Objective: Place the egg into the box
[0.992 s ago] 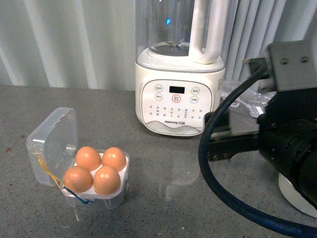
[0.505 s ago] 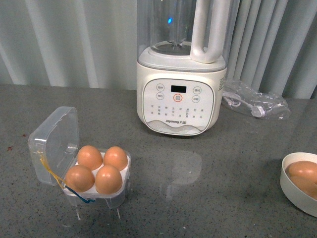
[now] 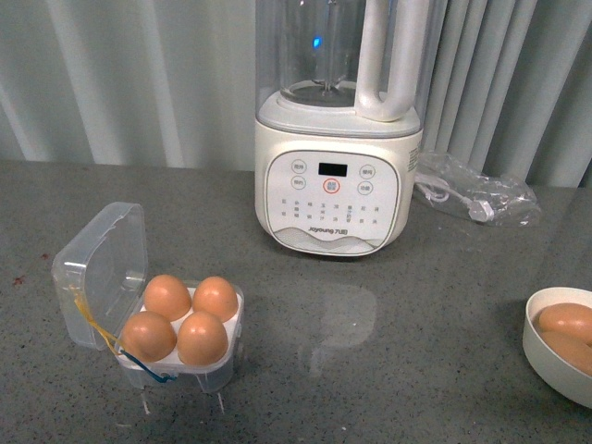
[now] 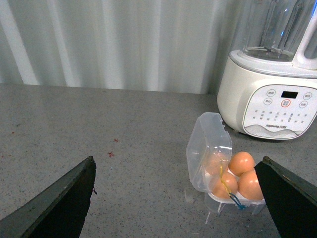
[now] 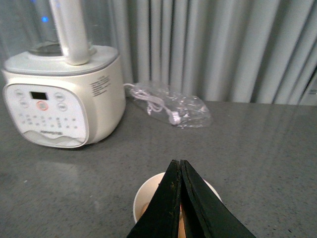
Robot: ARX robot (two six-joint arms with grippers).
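The clear plastic box (image 3: 102, 264) stands open at the front left of the table, lid tipped back, yellow and blue string at its near corner. All its cells hold orange-brown eggs (image 3: 202, 339). It also shows in the left wrist view (image 4: 210, 148) with eggs (image 4: 242, 162) inside. My left gripper (image 4: 178, 198) is open and empty, fingers wide apart, back from the box. My right gripper (image 5: 180, 166) is shut and empty back from the white bowl (image 5: 143, 198). Neither gripper shows in the front view.
A white Joyoung blender (image 3: 336, 176) stands at the back centre. A clear bag with a cable (image 3: 476, 190) lies to its right. The white bowl (image 3: 546, 347) with two eggs (image 3: 566, 319) sits at the right edge. Curtains hang behind.
Two seconds ago my right arm filled the right of the front view; it has drawn out of sight, uncovering the bowl. The box and eggs have not moved.
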